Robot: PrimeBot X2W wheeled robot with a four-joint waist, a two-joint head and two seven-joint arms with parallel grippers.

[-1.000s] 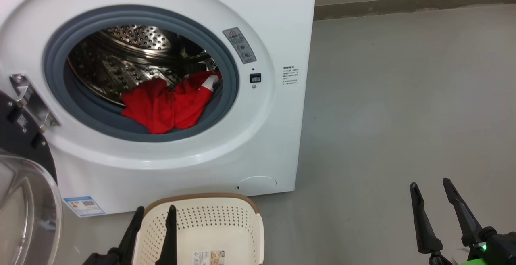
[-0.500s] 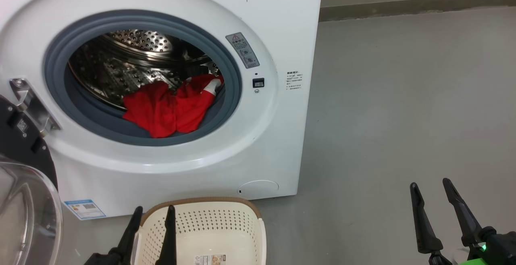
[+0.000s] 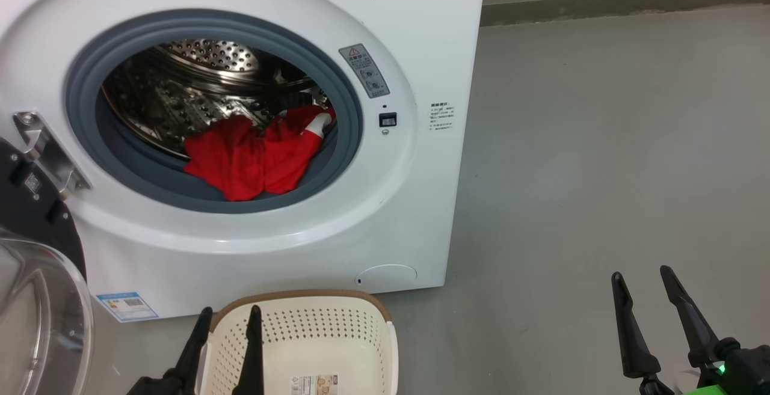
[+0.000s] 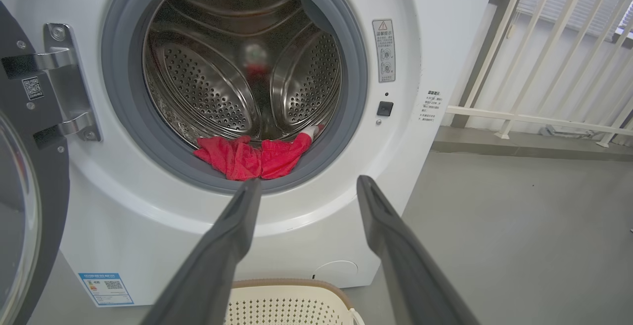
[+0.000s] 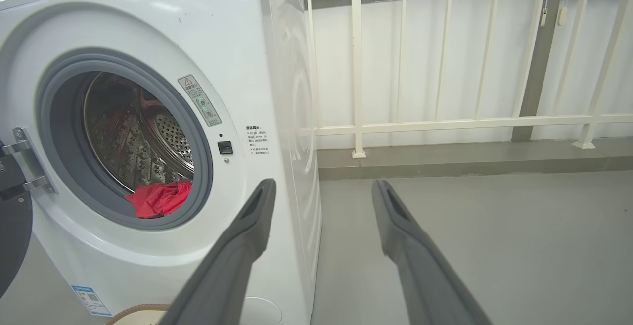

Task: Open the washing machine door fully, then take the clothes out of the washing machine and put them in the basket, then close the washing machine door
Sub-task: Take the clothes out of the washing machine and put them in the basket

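Note:
The white washing machine (image 3: 415, 34) stands with its door (image 3: 36, 299) swung wide to the left. Red clothes (image 3: 255, 151) with a white cuff lie at the drum's front lip, over the grey seal; the left wrist view has the clothes (image 4: 252, 154) just beyond the fingertips, and the right wrist view has the clothes (image 5: 158, 199) from the side. The cream basket (image 3: 337, 317) sits on the floor before the machine, holding nothing but a sticker. My left gripper (image 3: 231, 317) is open at the basket's left rim. My right gripper (image 3: 642, 278) is open over bare floor at the lower right.
Grey floor (image 3: 601, 142) stretches to the machine's right. A low kerb (image 5: 470, 159) and a white railing (image 5: 445, 122) run along the far wall. The door's steel hinge (image 3: 45, 148) juts out at the opening's left side.
The whole head view drifted slightly, so the machine sits a little further right in it. Both grippers keep their places and stay open; the clothes lie unmoved.

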